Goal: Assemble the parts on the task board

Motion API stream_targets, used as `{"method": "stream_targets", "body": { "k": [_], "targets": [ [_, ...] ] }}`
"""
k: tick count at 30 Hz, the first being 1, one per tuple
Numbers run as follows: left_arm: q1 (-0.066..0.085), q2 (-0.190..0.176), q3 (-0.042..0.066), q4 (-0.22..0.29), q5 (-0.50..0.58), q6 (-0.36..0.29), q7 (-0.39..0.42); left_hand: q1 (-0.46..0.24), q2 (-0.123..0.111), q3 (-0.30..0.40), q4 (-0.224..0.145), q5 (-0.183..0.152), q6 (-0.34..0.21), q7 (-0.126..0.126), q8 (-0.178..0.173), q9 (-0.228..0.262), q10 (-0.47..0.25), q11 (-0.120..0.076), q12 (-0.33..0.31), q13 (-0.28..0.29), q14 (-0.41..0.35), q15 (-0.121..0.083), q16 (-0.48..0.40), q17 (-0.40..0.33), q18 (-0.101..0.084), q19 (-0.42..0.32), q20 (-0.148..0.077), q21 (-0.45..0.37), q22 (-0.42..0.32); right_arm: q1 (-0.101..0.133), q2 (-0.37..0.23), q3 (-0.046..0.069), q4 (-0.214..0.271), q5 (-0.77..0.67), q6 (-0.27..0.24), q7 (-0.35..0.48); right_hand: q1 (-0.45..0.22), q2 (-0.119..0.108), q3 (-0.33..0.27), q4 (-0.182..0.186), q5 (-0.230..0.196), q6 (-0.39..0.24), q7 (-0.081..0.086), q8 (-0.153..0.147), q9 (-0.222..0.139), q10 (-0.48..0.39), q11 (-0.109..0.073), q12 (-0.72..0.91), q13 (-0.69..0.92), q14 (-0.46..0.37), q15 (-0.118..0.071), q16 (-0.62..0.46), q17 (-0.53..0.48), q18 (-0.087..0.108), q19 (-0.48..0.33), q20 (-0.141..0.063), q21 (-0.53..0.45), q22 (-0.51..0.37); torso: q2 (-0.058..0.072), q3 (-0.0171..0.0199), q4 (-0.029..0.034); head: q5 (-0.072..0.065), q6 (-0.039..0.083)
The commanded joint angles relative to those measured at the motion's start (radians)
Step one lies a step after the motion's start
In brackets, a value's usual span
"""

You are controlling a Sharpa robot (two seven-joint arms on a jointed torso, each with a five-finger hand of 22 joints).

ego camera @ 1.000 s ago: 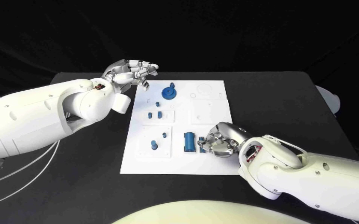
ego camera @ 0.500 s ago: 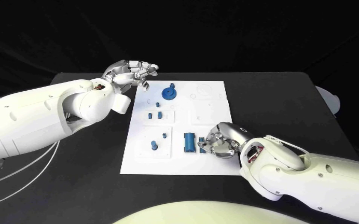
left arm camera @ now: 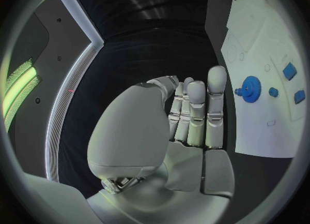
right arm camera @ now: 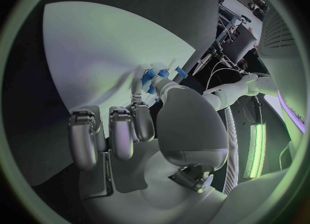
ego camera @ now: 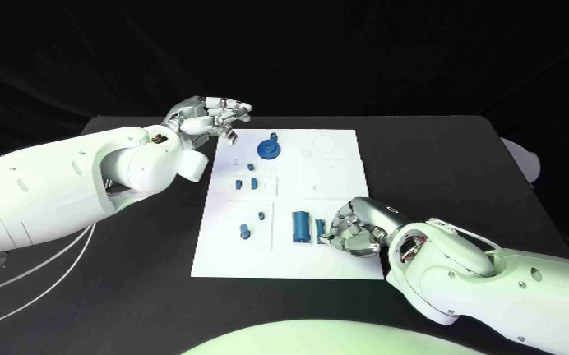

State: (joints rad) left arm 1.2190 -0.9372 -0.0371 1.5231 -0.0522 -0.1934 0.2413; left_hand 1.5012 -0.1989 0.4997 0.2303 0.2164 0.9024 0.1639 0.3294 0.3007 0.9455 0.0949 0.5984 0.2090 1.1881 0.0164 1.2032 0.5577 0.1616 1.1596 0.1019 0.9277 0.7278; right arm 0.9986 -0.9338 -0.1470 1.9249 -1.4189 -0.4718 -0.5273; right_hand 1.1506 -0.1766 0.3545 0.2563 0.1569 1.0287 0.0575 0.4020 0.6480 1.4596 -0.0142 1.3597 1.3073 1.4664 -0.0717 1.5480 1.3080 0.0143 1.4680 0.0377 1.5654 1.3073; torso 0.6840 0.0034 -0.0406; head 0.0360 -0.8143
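Head view: right hand has barely moved over the task board, fingers touching a small blue part; grip unclear. Left hand stays curled, empty, so assembly continues.

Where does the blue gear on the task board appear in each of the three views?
Head view: blue gear near the task board's far end, just right of the left hand.
Left wrist view: gear on the board, right of the fingers.
Right wrist view: I cannot pick it out among the small blue parts.
Shared landmark: the white task board.

Your left hand is hovering with fingers curled, holding nothing; your right hand is reaching down, fingers bent.
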Motion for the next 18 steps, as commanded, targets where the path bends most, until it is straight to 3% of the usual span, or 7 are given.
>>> {"method": "stream_targets", "body": {
  "k": [1,18],
  "targets": [
    [0.001,0.002,0.001,0.001,0.005,0.016,0.005,-0.008,0.004,0.005,-0.003,0.003,-0.005,0.0,0.004,0.002,-0.007,-0.002,0.005,0.001,-0.009,0.001,0.0,-0.001,0.009,-0.005,0.002,-0.005,-0.002,-0.002,0.001,0.0,-0.001,-0.013,0.02,0.015,0.008,0.002,-0.005,0.003,-0.006,0.008,-0.002,-0.003,-0.001,0.019,-0.002,0.006,0.133,0.095,-0.006,0.006,0.217,-0.014,0.103,-0.006,0.005,0.264,0.001,0.0003,0.0013,-0.001,0.001],
    [0.0,0.005,0.001,-0.002,0.005,0.017,0.005,-0.011,0.005,0.008,-0.005,0.003,-0.005,0.0,0.004,0.003,-0.008,-0.002,0.006,0.001,-0.01,0.001,0.0,-0.002,0.009,-0.004,0.002,-0.005,-0.002,-0.002,0.022,0.0,-0.032,-0.025,0.048,0.009,0.028,0.008,-0.004,0.004,-0.013,0.009,-0.004,-0.002,-0.002,0.02,-0.004,0.007,0.134,0.095,-0.007,0.006,0.216,-0.014,0.103,-0.007,0.005,0.264,0.0,-0.0007,0.0019,-0.001,-0.004]
  ]
}}
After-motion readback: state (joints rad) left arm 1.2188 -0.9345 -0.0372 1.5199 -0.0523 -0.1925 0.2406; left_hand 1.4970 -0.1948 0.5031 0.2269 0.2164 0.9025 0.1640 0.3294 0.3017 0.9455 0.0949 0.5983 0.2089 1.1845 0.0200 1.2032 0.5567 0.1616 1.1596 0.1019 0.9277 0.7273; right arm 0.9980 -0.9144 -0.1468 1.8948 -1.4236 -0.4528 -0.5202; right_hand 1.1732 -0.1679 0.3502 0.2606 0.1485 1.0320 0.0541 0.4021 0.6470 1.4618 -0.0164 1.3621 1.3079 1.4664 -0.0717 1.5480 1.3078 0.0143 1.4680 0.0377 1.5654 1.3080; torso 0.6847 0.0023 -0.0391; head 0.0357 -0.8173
